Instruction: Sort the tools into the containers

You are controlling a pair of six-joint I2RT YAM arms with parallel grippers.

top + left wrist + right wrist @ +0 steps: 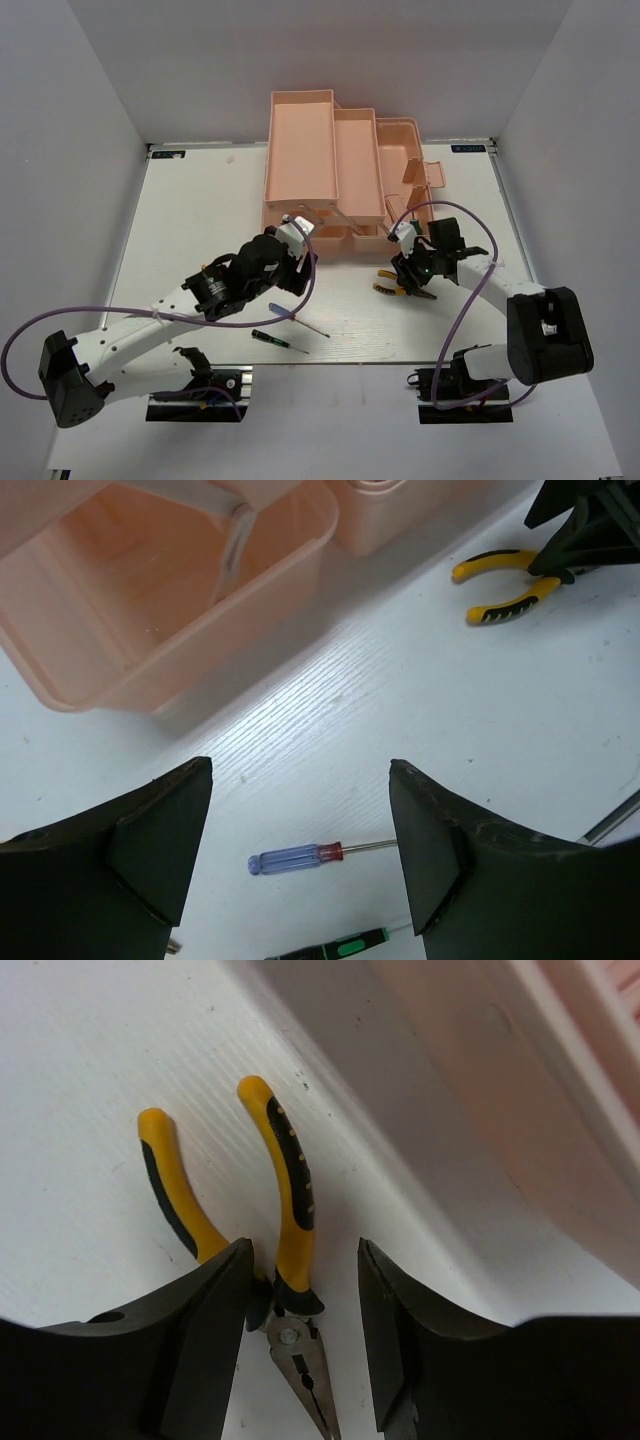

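Note:
Yellow-and-black pliers lie on the white table just in front of the pink toolbox. My right gripper is open and low over them, its fingers either side of the pivot, not closed on it. In the top view the right gripper covers part of the pliers. My left gripper is open and empty above a blue-handled screwdriver. A dark green-handled screwdriver lies just nearer. In the top view the left gripper is beside the toolbox's front left corner.
The toolbox's lower pink tray is close ahead of the left gripper. Both screwdrivers, the blue one and the dark green one, lie near the table's front edge. The toolbox lid with its handle stands at the right.

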